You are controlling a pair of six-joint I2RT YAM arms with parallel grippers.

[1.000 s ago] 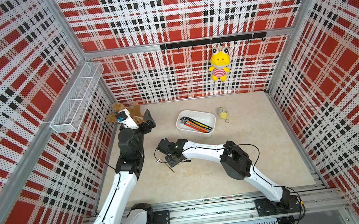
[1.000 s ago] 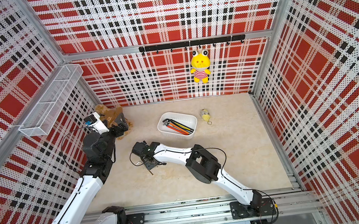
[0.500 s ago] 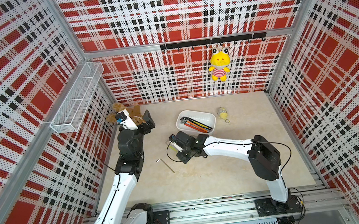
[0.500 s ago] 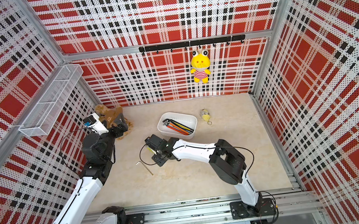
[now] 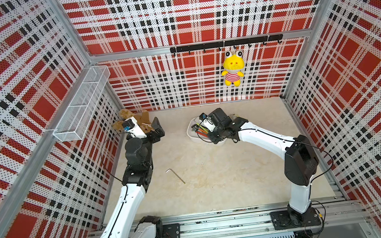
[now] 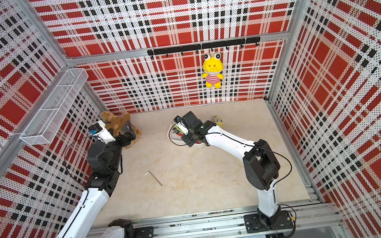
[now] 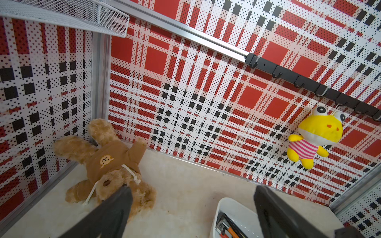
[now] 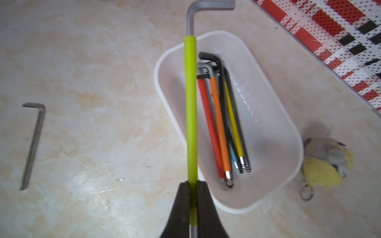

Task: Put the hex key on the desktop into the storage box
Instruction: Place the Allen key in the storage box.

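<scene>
My right gripper (image 8: 192, 183) is shut on a hex key with a lime-green sleeve (image 8: 190, 103). The key hangs over the near rim of the white storage box (image 8: 296, 156), its bent grey end past the box's far edge. Several coloured hex keys lie inside the box. A second, bare grey hex key (image 8: 34, 142) lies flat on the cream desktop (image 5: 215, 170) and shows in both top views (image 5: 176, 176) (image 6: 153, 178), free of either arm. My left gripper (image 7: 192, 191) is open and empty by the teddy bear (image 7: 107, 164).
A yellow frog plush (image 5: 232, 70) hangs from the black hook rail on the back wall. A small yellow keychain toy (image 8: 323, 164) lies just beyond the box. A white wire-mesh basket (image 5: 80, 107) is fixed to the left wall.
My right arm has swung from the desktop's near left to over the storage box, carrying the green-sleeved hex key. The bare hex key stayed where it lay. The left arm has not moved.
</scene>
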